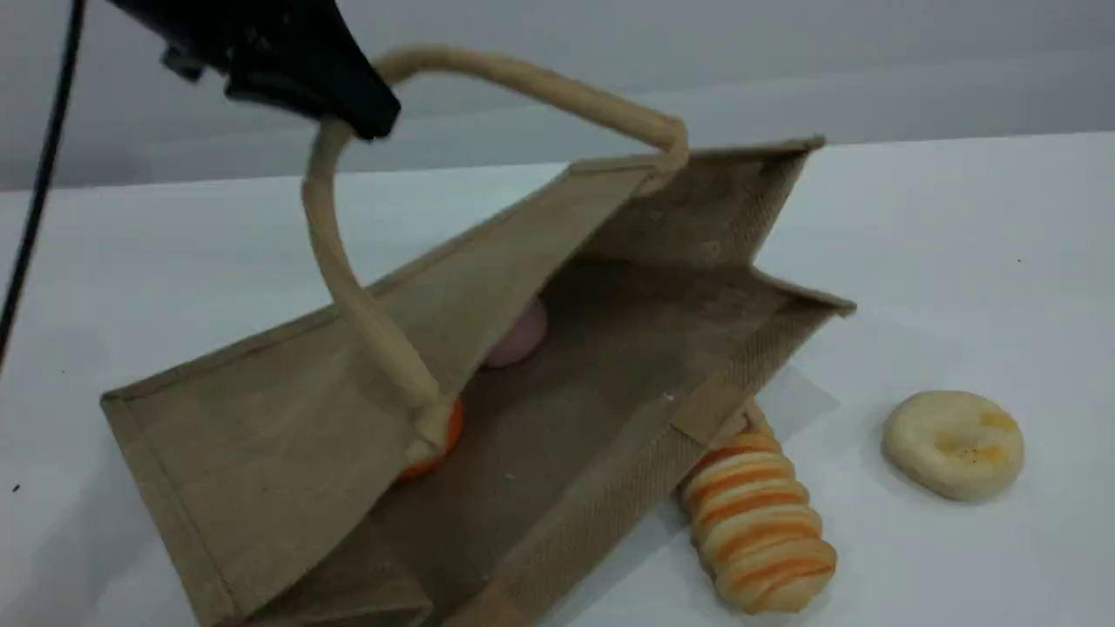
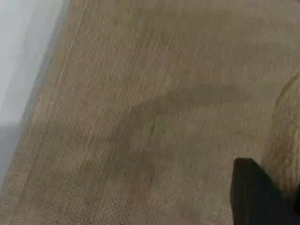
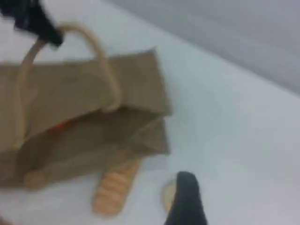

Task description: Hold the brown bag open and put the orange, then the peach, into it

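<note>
Scene view: large tan-brown woven jute bag (image 1: 287,418) lying on its side across the middle of the white table (image 1: 958,261), mouth opening toward the table's right side. Upper beige rope handle (image 1: 540,83) pulled up into an arch by the left gripper (image 1: 361,113), near the far left edge; fingers clamped tight on the rope. Upper panel lifted off the lower one, so mouth held agape. Solid-orange round fruit (image 1: 449,440) inside the bag, mostly hidden behind the handle's lower end, only a sliver showing. Pale pink rounded peach (image 1: 521,335) also inside, deeper in, tucked under the raised panel. Orange-and-cream striped loaf (image 1: 758,522) on the table just beside the bag's lower mouth edge, toward the near edge. Cream-yellow flat disc (image 1: 954,442) well right of the loaf, apart from it. Lower handle mostly hidden; only a short bit peeking out by the loaf.

Left wrist view: nothing but jute weave close up, dark fingertip (image 2: 255,197) at bottom right, rope alongside it.

Right wrist view: right gripper (image 3: 187,199) up above the table's right side, clear of the bag, holding nothing; one dark fingertip visible, finger spread cannot be told. Blurred.
</note>
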Robot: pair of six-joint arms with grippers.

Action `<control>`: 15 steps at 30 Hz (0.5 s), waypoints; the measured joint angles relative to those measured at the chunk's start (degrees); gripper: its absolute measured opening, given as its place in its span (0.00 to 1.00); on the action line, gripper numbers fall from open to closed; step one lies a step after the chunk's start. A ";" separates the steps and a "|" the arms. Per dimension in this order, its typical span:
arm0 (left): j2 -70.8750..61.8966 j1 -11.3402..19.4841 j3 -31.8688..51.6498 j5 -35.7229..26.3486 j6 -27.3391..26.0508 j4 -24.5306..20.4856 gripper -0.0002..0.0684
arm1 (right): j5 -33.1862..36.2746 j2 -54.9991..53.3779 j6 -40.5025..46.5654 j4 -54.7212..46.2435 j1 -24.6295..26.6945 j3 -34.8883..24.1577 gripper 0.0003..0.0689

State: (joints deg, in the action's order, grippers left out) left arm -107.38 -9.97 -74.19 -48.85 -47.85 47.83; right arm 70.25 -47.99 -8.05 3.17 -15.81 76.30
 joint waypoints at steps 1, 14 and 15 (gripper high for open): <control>-1.01 0.00 0.00 0.00 0.00 0.53 0.11 | 0.00 1.55 1.11 -1.06 0.00 0.00 0.69; -7.55 0.00 -0.05 -0.01 -11.58 10.66 0.43 | -0.24 10.07 6.30 -3.66 0.00 -5.24 0.68; -7.55 0.00 -0.05 -0.27 -11.83 11.11 0.51 | -0.17 10.29 6.30 -4.14 0.00 -5.79 0.68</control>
State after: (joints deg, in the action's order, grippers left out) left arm -114.94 -9.97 -74.24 -49.13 -59.68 58.94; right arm 70.08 -37.70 -1.75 -0.97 -15.81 70.51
